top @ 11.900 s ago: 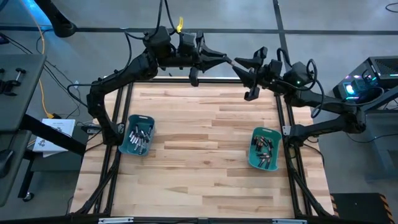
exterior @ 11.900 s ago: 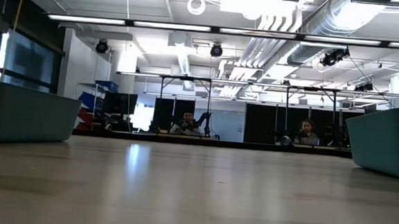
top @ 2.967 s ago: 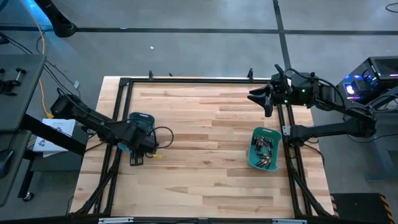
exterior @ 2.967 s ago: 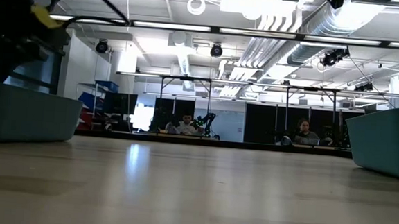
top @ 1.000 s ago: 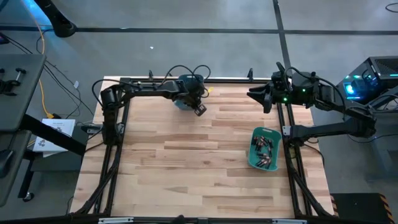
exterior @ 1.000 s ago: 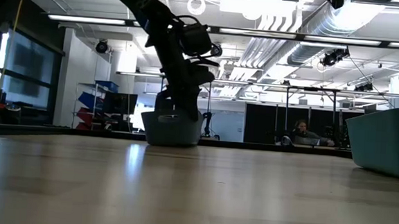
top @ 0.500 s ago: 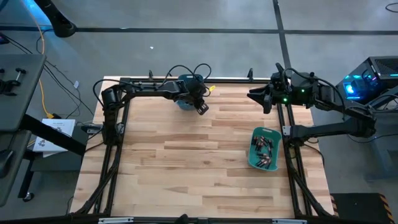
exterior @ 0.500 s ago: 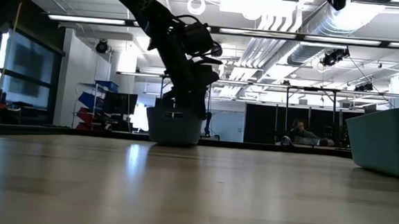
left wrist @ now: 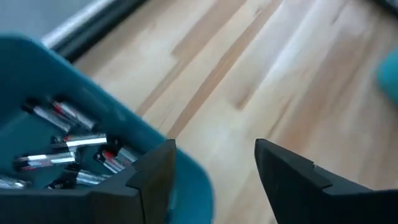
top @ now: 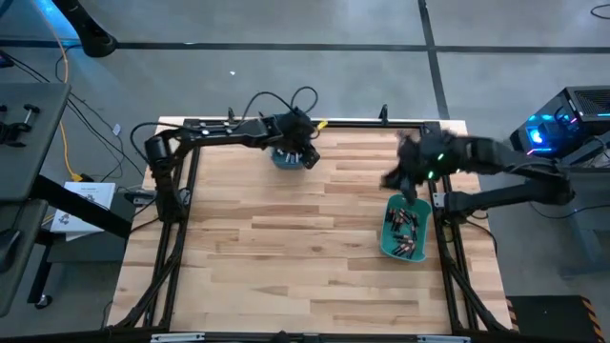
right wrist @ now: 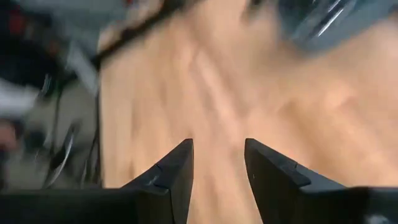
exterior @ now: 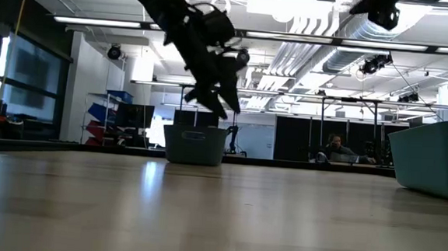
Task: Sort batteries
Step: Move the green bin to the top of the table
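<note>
**A:** Item one, changes since half a second ago: my left gripper has let go of the far teal bin and lifted just clear of its rim, fingers now spread with nothing between them. My right gripper has swung from the far right corner in over the tabletop, towards the near teal bin.

**B:** Item two, contents?

**A:** Silvery-grey batteries lie jumbled in the far bin, at the tabletop's far edge, left of centre. A mixed heap of batteries sits in the near bin by the right edge.

**B:** Right fingers?

**A:** Fingers parted, empty, blurred in motion.

**B:** Item three, the relation for the next pick?

**A:** My right arm is nearer the mixed heap, which lies just nearward of its fingers. The cells point every way, so I judge no single long axis to line up on; I would choose one cell first.
</note>
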You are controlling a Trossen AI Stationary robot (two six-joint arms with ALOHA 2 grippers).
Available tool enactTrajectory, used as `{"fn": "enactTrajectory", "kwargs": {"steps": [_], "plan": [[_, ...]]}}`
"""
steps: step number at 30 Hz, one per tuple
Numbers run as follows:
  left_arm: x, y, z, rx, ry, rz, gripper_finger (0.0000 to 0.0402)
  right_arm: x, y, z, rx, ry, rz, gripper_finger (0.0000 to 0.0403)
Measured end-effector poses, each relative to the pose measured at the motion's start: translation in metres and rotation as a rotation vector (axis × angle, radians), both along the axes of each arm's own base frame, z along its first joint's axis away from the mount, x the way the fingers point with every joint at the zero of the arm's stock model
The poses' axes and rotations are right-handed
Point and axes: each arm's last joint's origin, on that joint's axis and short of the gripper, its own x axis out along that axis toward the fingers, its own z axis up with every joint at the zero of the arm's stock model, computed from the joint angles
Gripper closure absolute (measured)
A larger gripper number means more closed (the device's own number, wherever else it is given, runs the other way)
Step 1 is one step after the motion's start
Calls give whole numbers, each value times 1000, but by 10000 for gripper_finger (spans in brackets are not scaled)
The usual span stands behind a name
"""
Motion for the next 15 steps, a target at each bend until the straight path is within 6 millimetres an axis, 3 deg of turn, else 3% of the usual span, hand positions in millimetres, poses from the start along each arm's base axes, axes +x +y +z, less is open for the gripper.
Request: {"fn": "enactTrajectory", "kwargs": {"steps": [5,9,12,15], "plan": [[-17,-14,53,20,-137,11,192,8,29,-55,134,190,267,265],[-35,-30,97,117,-229,-37,201,4,50,-105,236,381,381,265],[-48,-39,117,208,-239,-44,207,-4,60,-132,320,501,412,258],[-60,-43,127,263,-207,-31,211,-8,67,-145,368,547,418,236]]}}
